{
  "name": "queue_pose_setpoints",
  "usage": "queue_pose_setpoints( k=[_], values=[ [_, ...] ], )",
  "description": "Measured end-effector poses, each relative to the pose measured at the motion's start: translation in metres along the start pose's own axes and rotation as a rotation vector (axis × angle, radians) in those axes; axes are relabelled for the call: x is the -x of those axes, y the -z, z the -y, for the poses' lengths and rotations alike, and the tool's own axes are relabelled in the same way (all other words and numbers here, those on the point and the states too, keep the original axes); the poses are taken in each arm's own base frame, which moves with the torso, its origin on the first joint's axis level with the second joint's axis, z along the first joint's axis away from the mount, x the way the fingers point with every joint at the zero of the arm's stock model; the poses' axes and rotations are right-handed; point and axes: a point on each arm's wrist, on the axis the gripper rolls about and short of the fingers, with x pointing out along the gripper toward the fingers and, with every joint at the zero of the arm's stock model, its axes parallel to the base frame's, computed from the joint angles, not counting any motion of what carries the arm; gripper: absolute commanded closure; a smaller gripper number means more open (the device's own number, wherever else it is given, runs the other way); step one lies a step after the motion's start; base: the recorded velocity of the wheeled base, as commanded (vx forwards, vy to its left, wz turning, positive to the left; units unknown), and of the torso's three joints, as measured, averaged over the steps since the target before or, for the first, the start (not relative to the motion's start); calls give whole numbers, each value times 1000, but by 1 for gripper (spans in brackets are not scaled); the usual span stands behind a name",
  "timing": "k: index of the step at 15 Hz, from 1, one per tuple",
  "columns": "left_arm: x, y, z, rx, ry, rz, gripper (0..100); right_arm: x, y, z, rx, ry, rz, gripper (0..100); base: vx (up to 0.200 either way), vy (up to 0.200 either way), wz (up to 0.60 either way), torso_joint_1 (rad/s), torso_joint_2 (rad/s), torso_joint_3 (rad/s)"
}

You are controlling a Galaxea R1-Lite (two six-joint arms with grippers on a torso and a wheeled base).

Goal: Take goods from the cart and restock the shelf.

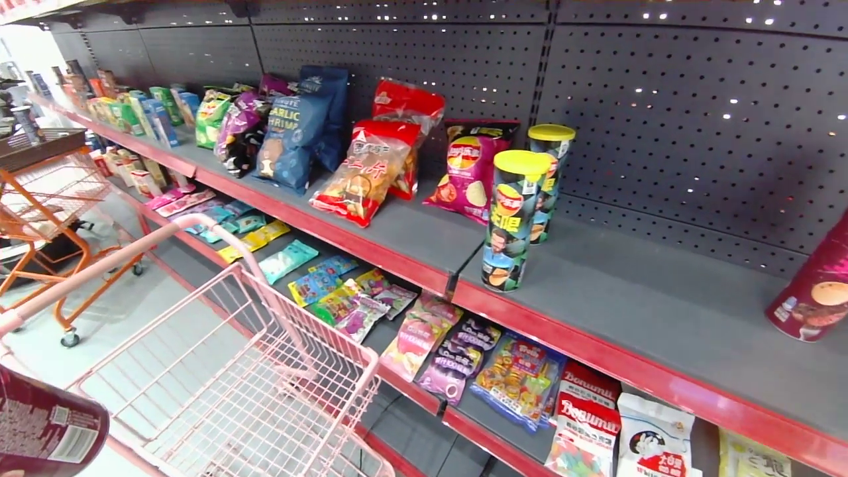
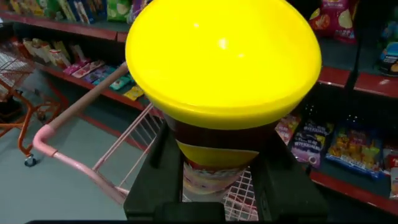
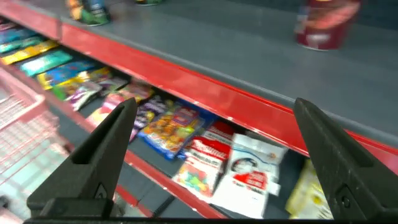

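Observation:
My left gripper (image 2: 221, 180) is shut on a dark red chip can with a yellow lid (image 2: 224, 56), its black fingers (image 2: 155, 180) pressing both sides. That can (image 1: 40, 430) shows at the lower left of the head view, beside the pink cart (image 1: 218, 371). In the left wrist view the can hangs above the cart's wire basket (image 2: 239, 196). My right gripper (image 3: 214, 124) is open, its fingers spread wide with nothing between them, facing the red front edge of the grey upper shelf (image 3: 205, 93).
On the upper shelf (image 1: 629, 311) stand two yellow-lidded cans (image 1: 517, 218), snack bags (image 1: 364, 175) to their left and a maroon can (image 1: 815, 291) at the right. Grey board stretches between the cans. The lower shelf holds candy packs (image 1: 517, 377). An orange cart (image 1: 46, 199) is at far left.

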Motion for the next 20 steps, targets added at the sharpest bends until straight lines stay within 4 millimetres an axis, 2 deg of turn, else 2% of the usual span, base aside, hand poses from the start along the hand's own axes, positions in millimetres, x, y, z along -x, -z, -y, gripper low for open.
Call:
queue_pose_setpoints(
  k=[11,20],
  values=[
    [2,2,1,-25,39,3,100,0,0,0,1,0,0,0,0,0,-600,6,3,1],
    [14,23,5,-32,110,-67,100,0,0,0,5,-2,0,0,0,0,0,0,0,0]
  ],
)
